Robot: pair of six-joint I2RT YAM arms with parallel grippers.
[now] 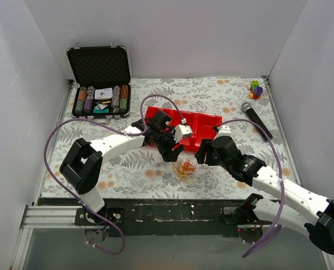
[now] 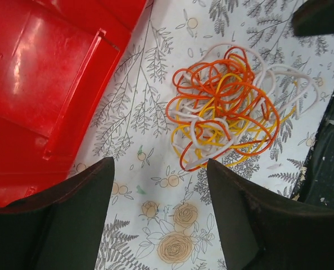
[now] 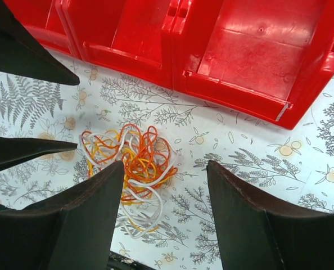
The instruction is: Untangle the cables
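Over the clump, left gripper (image 2: 158, 216): jaws wide apart, holding nothing and touching nothing; the cloth shows bare between its fingers.
Right gripper (image 3: 164, 216): likewise spread wide and empty, its left finger (image 3: 82, 219) in front of the near edge of the clump in its own view, whether in contact cannot be told.
Cables (image 1: 185, 167): one loose tangle of orange, yellow and white loops lying on the cloth (image 1: 127, 169), just in front of the red tray (image 1: 209, 121) and apart from it, between the two grippers.
Step in hand: the approach, it seems; both grippers hang close to the tangle and no strand is yet pulled free.
Next move: probably each gripper must lower and close on a different strand at opposite sides, then draw apart; the wires are thin, so a pinch could slip or take several loops at once.
Further out: a case (image 1: 99, 79) of chips, a microphone (image 1: 256, 118).
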